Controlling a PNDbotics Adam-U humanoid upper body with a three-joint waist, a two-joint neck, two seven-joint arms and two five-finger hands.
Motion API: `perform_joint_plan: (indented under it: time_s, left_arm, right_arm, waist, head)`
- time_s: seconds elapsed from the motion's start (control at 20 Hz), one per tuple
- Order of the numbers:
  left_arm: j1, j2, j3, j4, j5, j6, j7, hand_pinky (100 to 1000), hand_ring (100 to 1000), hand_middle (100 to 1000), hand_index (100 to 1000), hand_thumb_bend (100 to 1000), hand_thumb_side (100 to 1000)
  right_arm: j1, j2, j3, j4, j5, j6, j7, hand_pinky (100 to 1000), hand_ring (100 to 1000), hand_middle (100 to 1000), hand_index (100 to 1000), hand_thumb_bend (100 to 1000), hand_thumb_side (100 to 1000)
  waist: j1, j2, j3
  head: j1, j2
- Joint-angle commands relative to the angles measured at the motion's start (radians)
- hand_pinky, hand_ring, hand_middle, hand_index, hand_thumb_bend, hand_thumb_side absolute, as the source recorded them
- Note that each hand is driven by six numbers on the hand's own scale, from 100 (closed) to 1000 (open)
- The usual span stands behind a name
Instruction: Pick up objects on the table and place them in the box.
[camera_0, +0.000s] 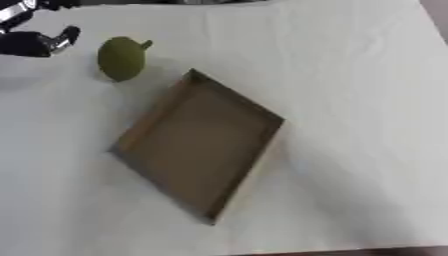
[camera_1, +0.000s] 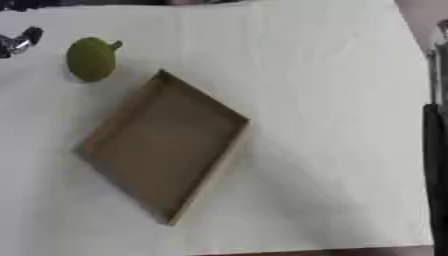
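Olive-green round fruit with short stem (camera_0: 121, 58) lies on white cloth-covered counter (camera_0: 350, 100), just beside far corner of shallow brown cardboard box (camera_0: 199, 145). Left hand (camera_0: 39, 42) near fruit, apart; fingers' state indeterminate.

We see a white tabletop (camera_0: 350, 75) covered with cloth, lying askew in both views. A dark strip (camera_1: 435, 175) runs along the right edge of the right eye view; can't identify it.
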Motion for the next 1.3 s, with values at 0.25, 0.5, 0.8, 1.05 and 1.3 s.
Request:
perform_joint_plan:
  time_s: [0.25,0.5,0.8,1.05,1.3]
  left_arm:
    - [-0.022,-0.078,0.026,-0.068,-0.112,0.102,0.048,961,939,864,979,181,527]
    - [-0.008,-0.123,0.029,-0.106,-0.193,0.161,0.059,961,940,864,980,158,506]
    - [0.024,-0.169,0.039,-0.123,-0.272,0.167,0.086,963,942,866,984,197,601]
    - [0.039,-0.183,0.040,-0.134,-0.279,0.165,0.084,965,946,868,987,224,671]
    - [0.040,-0.184,0.040,-0.138,-0.277,0.167,0.079,965,946,868,987,224,671]
  right_arm:
    - [-0.021,0.018,-0.005,-0.016,-0.006,-0.013,0.001,796,679,552,814,100,591]
    - [-0.018,0.025,-0.007,-0.016,-0.005,-0.018,-0.001,795,678,552,813,100,593]
    - [-0.014,0.028,-0.006,-0.016,-0.005,-0.020,-0.002,797,679,551,814,100,592]
    - [-0.013,0.028,-0.006,-0.016,-0.008,-0.016,-0.003,797,679,551,814,100,592]
    - [-0.013,0.028,-0.007,-0.016,-0.009,-0.016,-0.003,797,679,551,814,100,592]
  waist:
    - [-0.004,-0.038,-0.009]
    - [-0.002,-0.046,-0.014]
    - [-0.002,-0.046,-0.010]
    - [-0.006,-0.040,-0.007]
    - [-0.007,-0.040,-0.007]
  head:
    - [0.063,-0.036]
    - [0.070,-0.043]
    - [0.061,-0.035]
    - [0.057,-0.030]
    - [0.057,-0.029]
